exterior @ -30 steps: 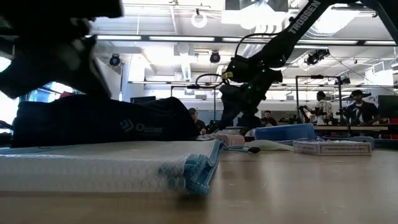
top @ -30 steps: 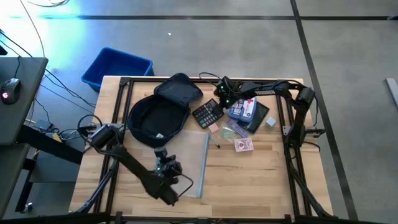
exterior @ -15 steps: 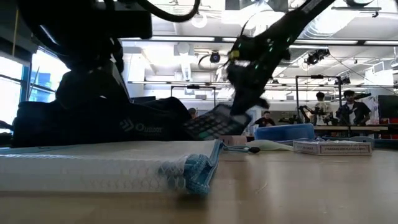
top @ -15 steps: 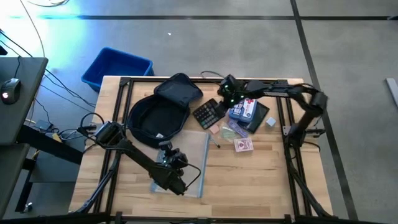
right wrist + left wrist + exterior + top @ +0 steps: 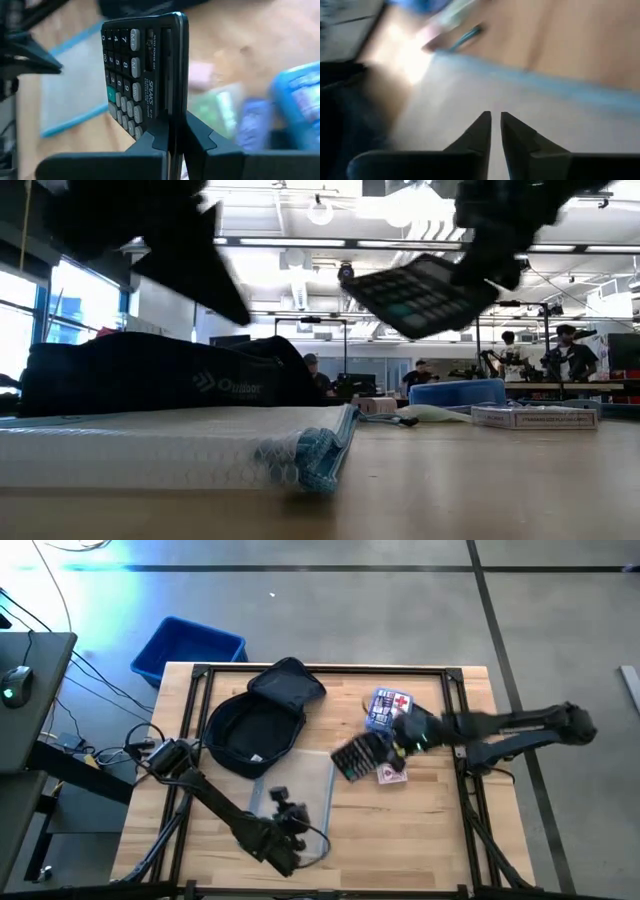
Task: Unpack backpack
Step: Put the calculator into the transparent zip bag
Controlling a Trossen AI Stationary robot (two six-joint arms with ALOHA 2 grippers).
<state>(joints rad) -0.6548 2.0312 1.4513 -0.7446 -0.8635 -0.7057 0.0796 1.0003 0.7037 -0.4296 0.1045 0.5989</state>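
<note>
The dark navy backpack (image 5: 255, 722) lies open on its back at the table's far left; the low view shows its side with the logo (image 5: 160, 375). A black calculator (image 5: 356, 755) hangs in the air right of it, with my right gripper (image 5: 388, 747) shut on it. My left gripper (image 5: 290, 822) hovers over a clear zip pouch with a blue edge (image 5: 318, 795). Its fingers (image 5: 482, 131) stand almost together with nothing between them. My right gripper pinches the calculator between its two fingers, one on the key face and one on the back, at the edge nearest the wrist (image 5: 172, 127). The fingers come from the table's right side. The calculator (image 5: 425, 295) is lifted clear of the table and tilted.
A blue first-aid kit with a red cross (image 5: 388, 706), a pack of cards (image 5: 392, 773) and small flat items lie right of the backpack. A blue bin (image 5: 188, 648) stands on the floor beyond the far left corner. People stand in the room behind the table (image 5: 570, 355).
My right gripper has shut on the calculator beside the backpack, lifted it clear of the table and carried it toward the near and right edges. My left gripper has shifted a little toward the near edge over the pouch.
</note>
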